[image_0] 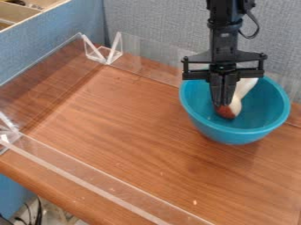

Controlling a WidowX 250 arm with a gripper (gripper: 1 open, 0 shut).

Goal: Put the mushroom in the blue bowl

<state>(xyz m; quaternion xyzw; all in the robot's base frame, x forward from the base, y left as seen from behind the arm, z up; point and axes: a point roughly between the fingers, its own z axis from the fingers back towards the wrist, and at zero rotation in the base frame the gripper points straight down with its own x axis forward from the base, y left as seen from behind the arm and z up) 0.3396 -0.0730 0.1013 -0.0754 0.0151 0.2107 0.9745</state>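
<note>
The teal-blue bowl [235,110] stands on the wooden table at the right. My gripper [223,102] points straight down into the bowl with its fingers shut. The mushroom [231,103], cream-white with a brownish-orange end, sits beneath and behind the fingertips inside the bowl, its pale part leaning up to the right toward the far rim. The black arm rises above the bowl to the top edge of the view.
A wooden tabletop [118,123] is ringed by a low clear acrylic wall [70,171]. Clear acrylic brackets [104,48] stand at the back left corner. A blue partition [47,39] lies left of the table.
</note>
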